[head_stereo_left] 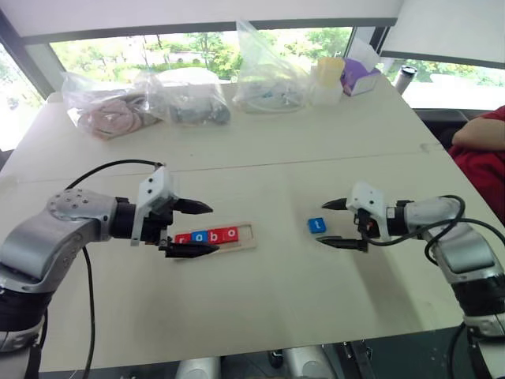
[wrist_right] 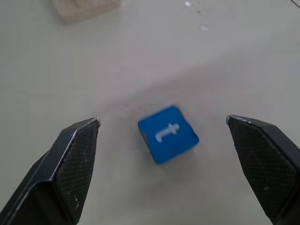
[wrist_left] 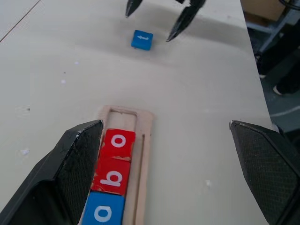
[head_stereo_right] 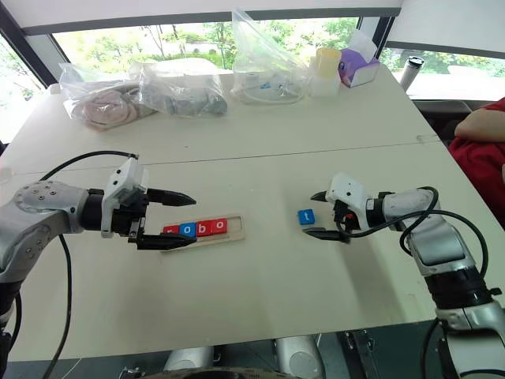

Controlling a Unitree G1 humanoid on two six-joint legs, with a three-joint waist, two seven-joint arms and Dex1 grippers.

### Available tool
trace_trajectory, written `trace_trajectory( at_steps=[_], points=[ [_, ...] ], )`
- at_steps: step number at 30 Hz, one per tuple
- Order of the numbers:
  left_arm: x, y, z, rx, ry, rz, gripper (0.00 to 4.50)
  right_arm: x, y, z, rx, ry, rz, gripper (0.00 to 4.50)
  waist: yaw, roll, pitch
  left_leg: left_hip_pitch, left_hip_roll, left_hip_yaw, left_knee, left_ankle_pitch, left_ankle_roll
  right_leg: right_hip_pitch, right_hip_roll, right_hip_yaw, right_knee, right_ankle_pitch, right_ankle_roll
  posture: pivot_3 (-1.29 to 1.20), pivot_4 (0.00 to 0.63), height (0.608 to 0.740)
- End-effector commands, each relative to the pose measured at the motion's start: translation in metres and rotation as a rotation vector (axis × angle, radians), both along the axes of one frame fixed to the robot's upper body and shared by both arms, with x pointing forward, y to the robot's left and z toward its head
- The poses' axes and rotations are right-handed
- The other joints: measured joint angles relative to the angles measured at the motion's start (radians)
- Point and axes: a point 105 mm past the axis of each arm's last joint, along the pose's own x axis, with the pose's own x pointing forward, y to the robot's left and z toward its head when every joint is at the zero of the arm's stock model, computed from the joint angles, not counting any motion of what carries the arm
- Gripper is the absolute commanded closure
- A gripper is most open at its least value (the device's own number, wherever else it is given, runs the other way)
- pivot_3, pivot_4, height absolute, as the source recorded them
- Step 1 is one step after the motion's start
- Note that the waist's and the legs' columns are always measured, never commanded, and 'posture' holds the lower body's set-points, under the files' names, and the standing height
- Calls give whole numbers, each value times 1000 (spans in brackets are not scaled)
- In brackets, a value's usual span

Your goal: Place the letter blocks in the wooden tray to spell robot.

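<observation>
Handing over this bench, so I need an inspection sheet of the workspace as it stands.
Surface: pale table, seam across.
Job's things: wooden tray holds r, o, b, o; end slot free. Blue t block lies loose on the table.
Clutter: plastic bags, purple box, cup at far edge.
Grippers: left gripper open over tray; right gripper open around t block.
Cables: black cable on left arm.
Surroundings: windows; person's red sleeve.

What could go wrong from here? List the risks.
1. The blue t block lies turned at an angle between the open fingers of the right end effector, so a grip may catch its corners and twist it.
2. The left end effector hangs over the tray, possibly crowding the one free slot.
</observation>
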Motion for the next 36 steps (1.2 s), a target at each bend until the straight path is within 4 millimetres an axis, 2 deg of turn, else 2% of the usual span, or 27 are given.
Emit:
trace_trajectory(
  at_steps=[1,7,8,9,14,17,18,21,23,29,32,36],
  points=[
    [-6,6,12,-4,-40,48,0,9,-5,-2,-27,-21,66,48,3,0,0,0,0,0,0,0,0,0,0,0,0,0,-1,0,150,740],
    [-10,16,10,4,-35,116,0,15,-2,-13,-54,-21,128,48,7,0,0,0,1,-3,0,0,0,1,1,-1,2,2,-3,0,150,740],
    [-9,16,11,2,-36,123,0,17,-1,-14,-51,-30,130,568,7,0,0,0,1,-2,0,0,-1,1,0,-1,1,2,-3,0,150,740],
    [-9,17,11,-2,-37,128,0,19,0,-15,-42,-35,130,865,6,0,0,0,1,-2,0,1,-1,1,0,-1,1,2,-3,0,150,740],
    [-7,21,8,3,-26,142,0,20,5,-16,-32,-42,154,3339,5,0,0,3,1,-2,1,1,-1,4,0,-1,2,3,-5,0,150,740],
    [-6,29,7,19,-19,161,0,20,11,-8,-8,-46,143,3328,5,0,0,11,1,-2,-1,1,-1,10,0,0,1,1,-5,0,150,740],
    [-6,34,6,33,-15,169,0,22,21,2,46,-49,139,3328,5,0,0,12,0,-1,-2,1,-1,11,0,0,1,-1,-6,0,150,740],
    [-16,49,-6,133,31,153,0,17,72,33,184,-63,204,3328,-6,0,0,14,1,0,-3,1,-2,10,1,2,2,0,-5,0,150,740],
    [-22,53,-11,173,48,139,0,11,92,40,196,-79,241,3328,-6,1,0,14,2,-1,-5,1,-2,9,1,3,3,1,-4,0,150,740],
    [-19,58,-10,183,27,164,0,2,131,24,96,-73,295,3328,24,2,1,11,2,-3,-4,1,-2,8,0,-1,2,-2,-8,0,150,740],
    [-19,53,-13,178,24,165,0,-1,140,11,35,-85,336,3328,31,2,1,11,1,0,-4,1,-2,8,-1,0,1,-2,-9,0,150,740],
    [-19,49,-15,157,23,173,0,-2,146,4,14,-83,355,3328,32,2,1,11,1,0,-4,1,-2,8,-1,0,1,-2,-9,0,150,740]
  ],
)
